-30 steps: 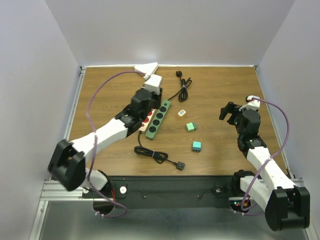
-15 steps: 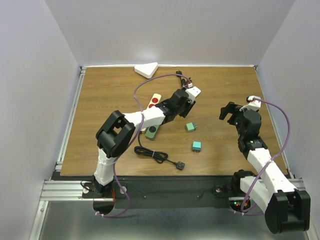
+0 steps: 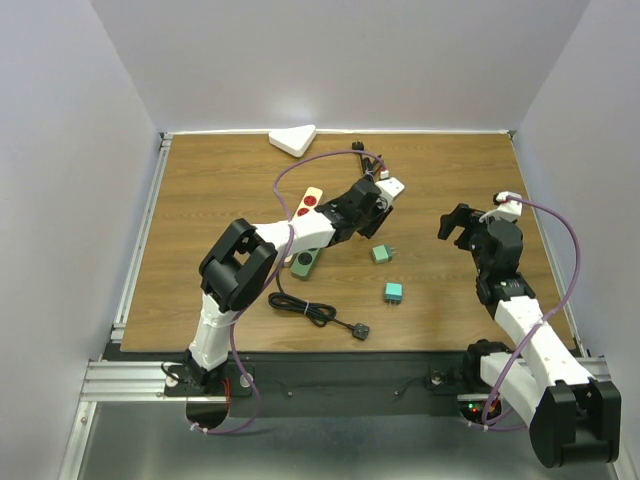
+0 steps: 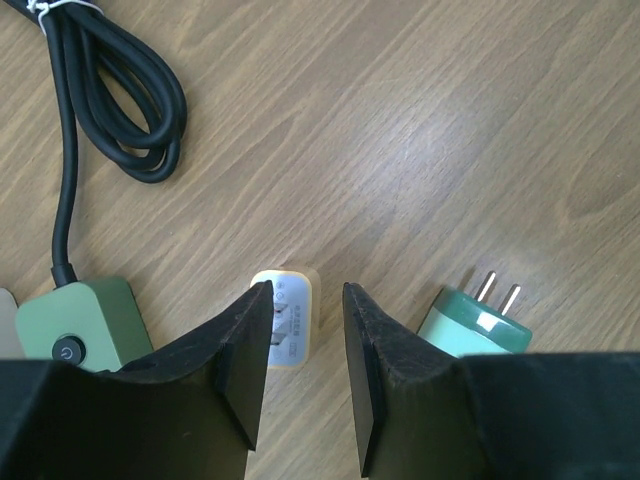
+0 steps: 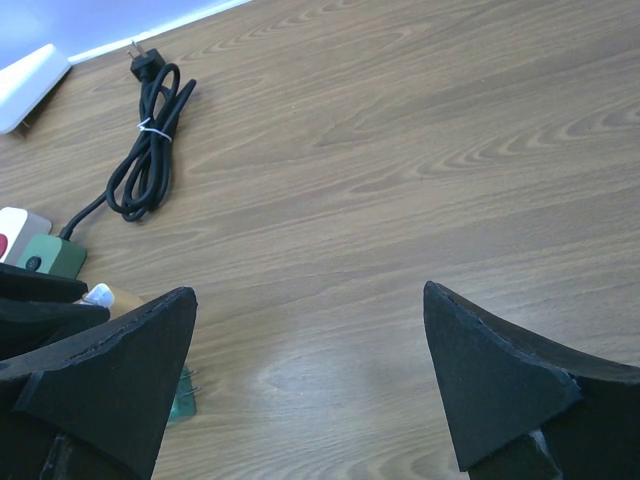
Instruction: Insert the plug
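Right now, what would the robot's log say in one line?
left jaws: open over small white boxy plug on wooden table | right jaws: open, empty | green power strip: beside plug | status: plug not inserted

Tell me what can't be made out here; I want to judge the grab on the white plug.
White plug: left wrist view, one left gripper finger covers its left edge, prongs unseen; top view, gripper hides it.
Power strip: top view, left arm covers most sockets.
Green plug: left wrist view, gripper body cuts off its base.
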Available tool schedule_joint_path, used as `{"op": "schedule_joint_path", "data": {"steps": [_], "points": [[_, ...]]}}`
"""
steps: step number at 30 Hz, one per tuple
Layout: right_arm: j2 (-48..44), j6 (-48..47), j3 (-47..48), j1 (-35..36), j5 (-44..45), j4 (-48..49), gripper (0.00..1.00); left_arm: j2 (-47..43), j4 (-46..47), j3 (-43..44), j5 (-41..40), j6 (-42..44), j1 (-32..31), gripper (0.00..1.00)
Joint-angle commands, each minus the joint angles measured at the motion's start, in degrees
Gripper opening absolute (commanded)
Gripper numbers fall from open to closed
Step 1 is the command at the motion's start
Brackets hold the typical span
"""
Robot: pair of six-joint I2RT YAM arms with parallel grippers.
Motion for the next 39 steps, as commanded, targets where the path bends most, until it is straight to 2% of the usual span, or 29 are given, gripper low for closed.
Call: {"op": "schedule_joint_path", "data": {"steps": [1,11,16,23,25,26,27,33,35,37,39], "points": [[-1.2,0.1,2.9,0.1,-0.4,1.0,1.0,0.1,-1.4,2.9,-1.3,1.0,-0.2,0.44],[-2.1,-0.1,2.8,0.1,-0.6,0.7,1.0,1.0,-2.7,3.5,-4.6,0.7,-0.2,0.45],[-1.6,0.1,3.0,0.1,-1.1,0.7,1.0,-2.7,2.2,-0.9,-5.3,1.0,-0.1,0.49],[-2.1,-0.1,2.9,0.1,-1.1,0.6,1.0,-1.0,0.3,-0.6,-4.9,0.8,0.4,0.49],[-2.1,-0.1,2.9,0.1,-1.0,0.6,1.0,-1.1,0.3,-1.0,-4.2,0.6,0.4,0.41],[-2.0,-0.1,2.9,0.1,-1.0,0.6,1.0,-1.1,0.3,-1.2,-3.7,0.4,0.4,0.32],[-1.9,-0.1,3.0,0.1,-1.1,0.6,1.0,-1.1,0.4,-1.3,-3.1,0.2,0.5,0.29],[-2.0,-0.4,3.1,0.0,-1.9,0.4,1.0,-0.9,0.5,-2.6,1.3,-1.2,1.7,0.27],[-2.1,-1.1,3.6,0.1,-3.7,0.2,1.0,-1.2,0.7,-3.3,5.0,-1.7,2.5,0.27],[-1.9,-1.8,4.1,0.1,-6.4,0.0,1.0,-2.1,1.1,-4.4,7.8,-2.6,3.5,0.16],[-1.3,-2.1,5.7,0.1,-14.9,-0.1,1.0,-4.2,2.6,-6.2,9.9,-4.2,4.4,0.07]]}}
